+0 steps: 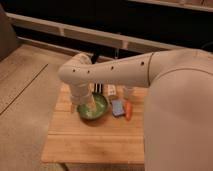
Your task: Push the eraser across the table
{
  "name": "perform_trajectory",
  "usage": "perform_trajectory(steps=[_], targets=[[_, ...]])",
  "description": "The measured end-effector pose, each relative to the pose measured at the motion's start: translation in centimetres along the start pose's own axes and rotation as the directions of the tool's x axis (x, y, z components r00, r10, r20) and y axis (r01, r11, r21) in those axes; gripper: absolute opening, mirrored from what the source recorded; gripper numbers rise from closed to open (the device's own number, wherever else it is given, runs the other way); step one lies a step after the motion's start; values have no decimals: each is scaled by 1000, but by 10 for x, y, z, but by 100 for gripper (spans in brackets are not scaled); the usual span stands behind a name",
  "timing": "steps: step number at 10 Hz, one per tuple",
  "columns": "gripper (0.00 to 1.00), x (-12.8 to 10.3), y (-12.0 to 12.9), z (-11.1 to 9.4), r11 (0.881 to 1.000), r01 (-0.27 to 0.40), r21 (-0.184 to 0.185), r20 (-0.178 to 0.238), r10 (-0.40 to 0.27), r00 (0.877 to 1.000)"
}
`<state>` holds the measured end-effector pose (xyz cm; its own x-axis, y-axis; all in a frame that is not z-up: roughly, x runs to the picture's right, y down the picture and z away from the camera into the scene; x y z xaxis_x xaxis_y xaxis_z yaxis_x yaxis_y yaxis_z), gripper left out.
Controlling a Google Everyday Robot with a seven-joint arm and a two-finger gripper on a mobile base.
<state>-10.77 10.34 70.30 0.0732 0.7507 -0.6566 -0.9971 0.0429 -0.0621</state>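
One slatted wooden table (95, 142) is standing on a tan floor (25, 85) before a dark wall (150, 20). A green bowl (98, 114) is sitting toward its far edge, the blue eraser (117, 107) at the bowl's 3 o'clock and an orange piece (128, 111) just beyond. The gripper (91, 104) is hanging over the bowl, with the white arm (115, 72) blocking it; I cannot tell whether it is open.

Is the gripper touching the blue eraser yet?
No, the gripper is over the green bowl, while the blue eraser lies apart beside the bowl on the table.
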Motion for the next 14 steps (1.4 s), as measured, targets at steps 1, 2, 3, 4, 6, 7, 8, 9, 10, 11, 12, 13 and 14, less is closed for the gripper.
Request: perform_trajectory(steps=[1,2,3,4,6,7,8,9,10,11,12,13,14], targets=[[65,0,0,0,1000,0,0,0,0,1000],[65,0,0,0,1000,0,0,0,0,1000],[65,0,0,0,1000,0,0,0,0,1000],[65,0,0,0,1000,0,0,0,0,1000],[65,0,0,0,1000,0,0,0,0,1000],[61,0,0,0,1000,0,1,1,0,1000],[53,-2,-1,-2,1000,0,2,7,0,1000],[45,-9,-5,-6,1000,5,4,28,-5,1000],[35,-23,-12,-12,1000,13,3,62,-14,998],[23,-43,-19,-20,999,33,-12,102,-32,994],[13,-63,-26,-26,998,58,-17,131,-56,990],[4,-79,-29,-30,995,92,-26,150,-87,985],[0,-95,-34,-34,992,124,-32,167,-117,979]])
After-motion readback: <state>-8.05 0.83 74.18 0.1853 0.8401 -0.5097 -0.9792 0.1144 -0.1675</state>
